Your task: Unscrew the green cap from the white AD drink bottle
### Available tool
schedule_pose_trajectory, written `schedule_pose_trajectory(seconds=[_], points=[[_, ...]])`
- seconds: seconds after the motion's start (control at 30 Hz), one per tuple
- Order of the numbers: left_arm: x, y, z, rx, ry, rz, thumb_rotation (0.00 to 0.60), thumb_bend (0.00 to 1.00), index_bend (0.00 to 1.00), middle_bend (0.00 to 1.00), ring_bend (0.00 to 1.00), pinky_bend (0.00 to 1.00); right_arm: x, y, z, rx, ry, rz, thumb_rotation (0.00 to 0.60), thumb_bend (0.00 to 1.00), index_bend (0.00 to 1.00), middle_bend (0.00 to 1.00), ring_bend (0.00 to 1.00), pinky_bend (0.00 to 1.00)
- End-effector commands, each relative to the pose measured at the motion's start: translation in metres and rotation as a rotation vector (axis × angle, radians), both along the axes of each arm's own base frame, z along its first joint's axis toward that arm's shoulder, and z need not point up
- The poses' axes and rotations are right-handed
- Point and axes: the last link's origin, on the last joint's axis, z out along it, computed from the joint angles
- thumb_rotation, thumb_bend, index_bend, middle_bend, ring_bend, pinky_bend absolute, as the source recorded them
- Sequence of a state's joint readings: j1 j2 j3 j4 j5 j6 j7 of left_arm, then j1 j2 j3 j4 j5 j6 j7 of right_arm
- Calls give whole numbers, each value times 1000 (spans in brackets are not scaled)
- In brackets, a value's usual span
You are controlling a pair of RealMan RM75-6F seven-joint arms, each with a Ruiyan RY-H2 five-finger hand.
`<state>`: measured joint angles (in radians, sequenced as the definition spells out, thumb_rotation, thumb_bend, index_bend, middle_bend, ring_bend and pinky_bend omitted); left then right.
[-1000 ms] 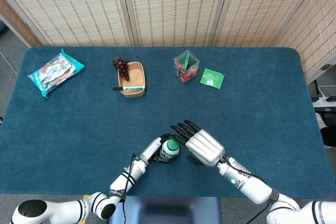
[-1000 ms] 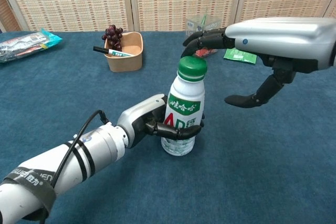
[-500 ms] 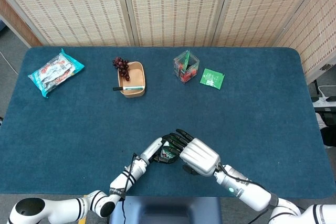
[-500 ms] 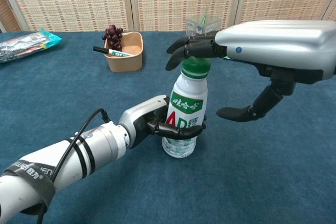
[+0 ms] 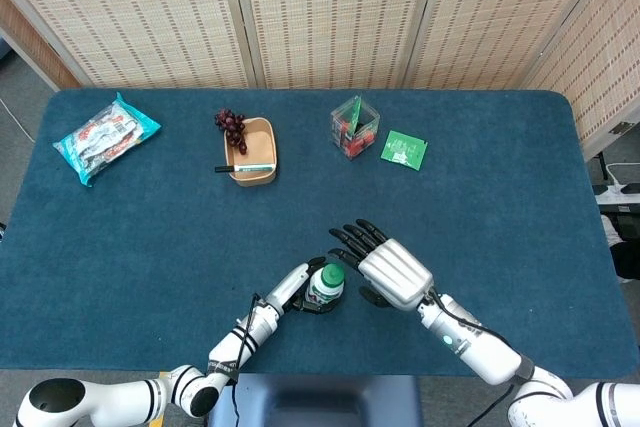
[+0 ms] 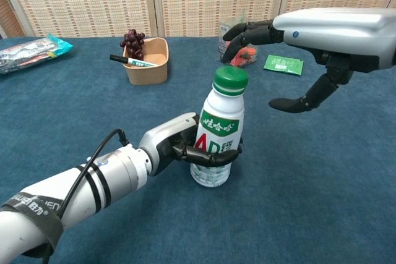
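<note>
The white AD drink bottle [image 6: 218, 137] stands upright near the table's front edge, its green cap [image 6: 230, 80] on top; in the head view the cap [image 5: 331, 274] shows from above. My left hand [image 6: 179, 146] grips the bottle's lower body, dark fingers wrapped around the label. My right hand [image 6: 322, 35] hovers open to the right of and above the cap, fingers spread, not touching it. In the head view this right hand [image 5: 388, 269] sits just right of the bottle.
A wooden bowl [image 5: 252, 151] with grapes and a marker stands at the back. A clear box [image 5: 354, 127] and a green packet [image 5: 404, 149] lie back right. A snack bag [image 5: 104, 137] lies far left.
My right hand was over the cap half a second ago; it has since lifted and drawn back to the right, clear of the cap. The left hand and bottle stay put.
</note>
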<state>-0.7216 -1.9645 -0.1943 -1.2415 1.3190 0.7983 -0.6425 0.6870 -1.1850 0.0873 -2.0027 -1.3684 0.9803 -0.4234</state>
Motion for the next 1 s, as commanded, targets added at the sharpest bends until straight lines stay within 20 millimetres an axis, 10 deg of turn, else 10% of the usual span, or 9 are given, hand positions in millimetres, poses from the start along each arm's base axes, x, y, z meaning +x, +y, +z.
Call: schedule_pose_trajectory(seconds=[0.03, 1.0], points=[[1, -1, -1, 0, 2, -4, 600, 1000, 728, 883, 328, 0, 3, -2, -1, -2, -4, 0, 600, 283, 233, 0, 0, 0], [6, -2, -3, -125, -17, 58, 600, 1000, 732, 915, 386, 0, 20, 13, -6, 34, -4, 56, 600, 288, 404, 0, 0, 0]])
